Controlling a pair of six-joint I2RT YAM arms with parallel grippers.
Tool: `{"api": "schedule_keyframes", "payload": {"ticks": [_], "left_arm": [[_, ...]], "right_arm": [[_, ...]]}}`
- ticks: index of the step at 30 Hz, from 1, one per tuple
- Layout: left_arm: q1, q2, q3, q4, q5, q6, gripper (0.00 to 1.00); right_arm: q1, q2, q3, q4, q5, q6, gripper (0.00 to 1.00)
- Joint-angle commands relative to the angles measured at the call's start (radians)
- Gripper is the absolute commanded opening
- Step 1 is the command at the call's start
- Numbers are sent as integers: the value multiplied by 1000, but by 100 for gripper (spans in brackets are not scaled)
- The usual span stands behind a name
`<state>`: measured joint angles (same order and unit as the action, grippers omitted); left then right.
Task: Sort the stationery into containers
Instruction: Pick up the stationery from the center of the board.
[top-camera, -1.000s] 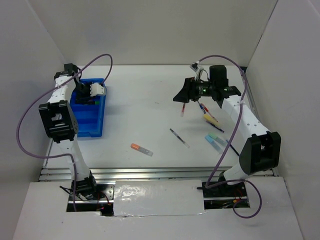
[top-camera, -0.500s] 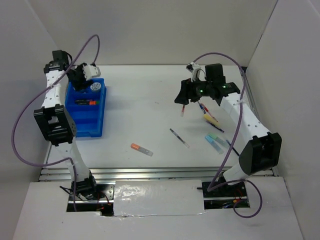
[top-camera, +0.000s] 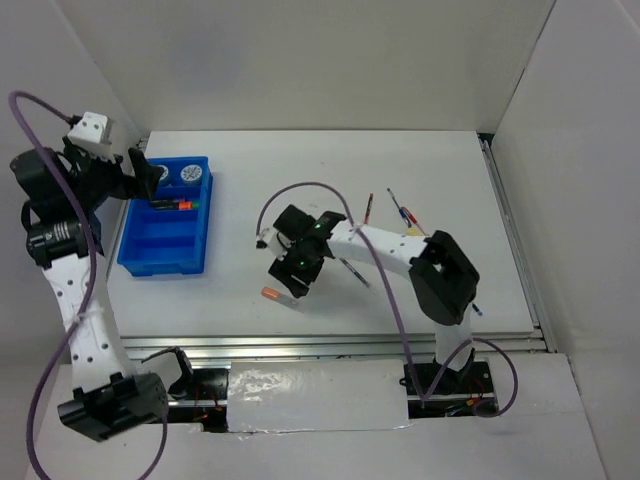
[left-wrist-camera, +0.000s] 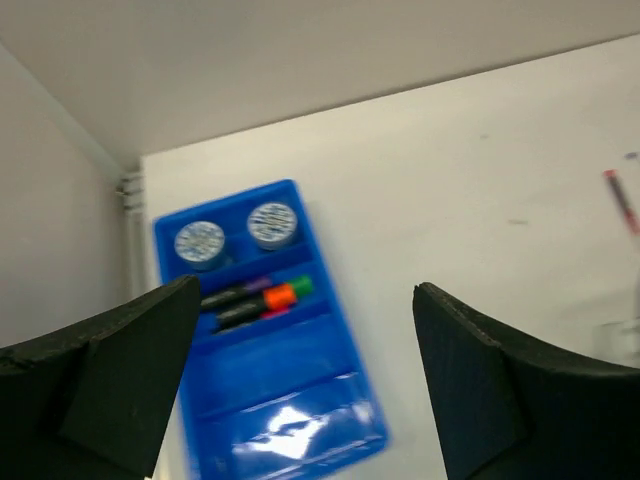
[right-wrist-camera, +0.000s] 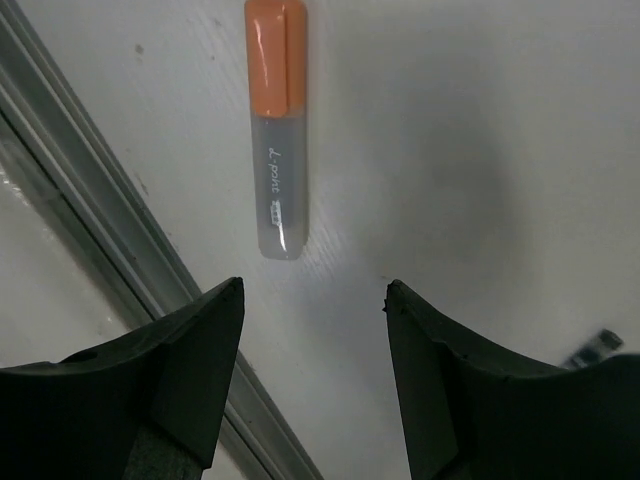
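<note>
Tape rolls (top-camera: 187, 174) and markers (top-camera: 172, 205) are lodged in the tray (top-camera: 160, 245), an orange highlighter (right-wrist-camera: 277, 130) and pens (top-camera: 367, 208) are left out on the surface, and the left end effector (left-wrist-camera: 306, 290) and right end effector (right-wrist-camera: 312, 290) are spread wide, empty.

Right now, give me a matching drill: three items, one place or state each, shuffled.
Items:
1. tape rolls
2. orange-capped highlighter
3. left gripper

Place or state:
A. open, holding nothing
B. lying on the table below the right gripper
C. in the far end of the blue tray

Pairs: 1-C, 2-B, 3-A.
</note>
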<state>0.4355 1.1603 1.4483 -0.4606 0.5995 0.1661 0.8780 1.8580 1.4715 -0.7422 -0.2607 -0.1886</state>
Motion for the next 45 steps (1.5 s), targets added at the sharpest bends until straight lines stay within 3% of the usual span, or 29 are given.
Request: {"api": "schedule_keyframes", "payload": {"ticks": [1,6,15,20,21,22,24,27,32,36,45], "left_arm": [[19,-92,-159,59,120,-255,99],[22,-258,-262,51,123,-289,99],[20,-382,-390,2,114,-243,99],[20,-418,-440,-10,126,-289,95],[20,-415,-448,-16,126,-293,94],[20,-406,-450,-29,132,-296,92],[22,-399,-459,-52,147,-300,90],[23,-402,-482,-62,230,-295,93],[17,-456,-614,104,309,-480,91],[-84,-447,-695,229,295,-670,89],[-412,-389,-723,405,141,-764,94]], "right_arm": [[71,50,39,-51,107,-2,66],[105,165,73,-36,141,46,66],[131,253,105,-19,173,54,62],[180,277,92,-6,227,49,47],[185,274,87,-3,227,48,42],[188,268,79,1,225,44,29],[171,253,76,13,221,49,18],[69,164,104,30,74,83,3],[-137,-12,93,186,-233,251,0],[-180,-152,1,320,-331,350,0],[-143,-207,-10,440,-446,465,0]]}}
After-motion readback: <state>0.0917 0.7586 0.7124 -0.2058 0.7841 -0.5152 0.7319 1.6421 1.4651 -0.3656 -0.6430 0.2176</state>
